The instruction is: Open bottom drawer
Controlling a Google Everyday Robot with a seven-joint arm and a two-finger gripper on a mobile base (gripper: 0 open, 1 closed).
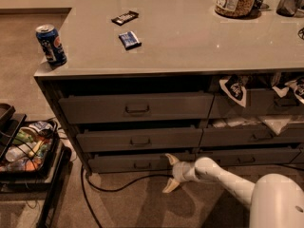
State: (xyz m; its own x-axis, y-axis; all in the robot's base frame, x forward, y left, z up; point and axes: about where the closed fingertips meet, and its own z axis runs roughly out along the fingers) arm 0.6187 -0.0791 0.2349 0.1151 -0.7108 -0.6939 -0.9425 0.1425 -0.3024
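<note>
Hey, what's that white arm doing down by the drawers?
A robot arm is reaching low toward the bottom drawer of the nearer stack. Its gripper hangs just in front of that drawer's right end, fingers spread open, holding nothing. The drawer's small handle, at mid-front, is not gripped yet.

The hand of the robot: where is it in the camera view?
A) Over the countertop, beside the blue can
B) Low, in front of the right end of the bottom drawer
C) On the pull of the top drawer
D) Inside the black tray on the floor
B: the hand is low before the right end of the bottom drawer, its fingers spread open and holding nothing.
</note>
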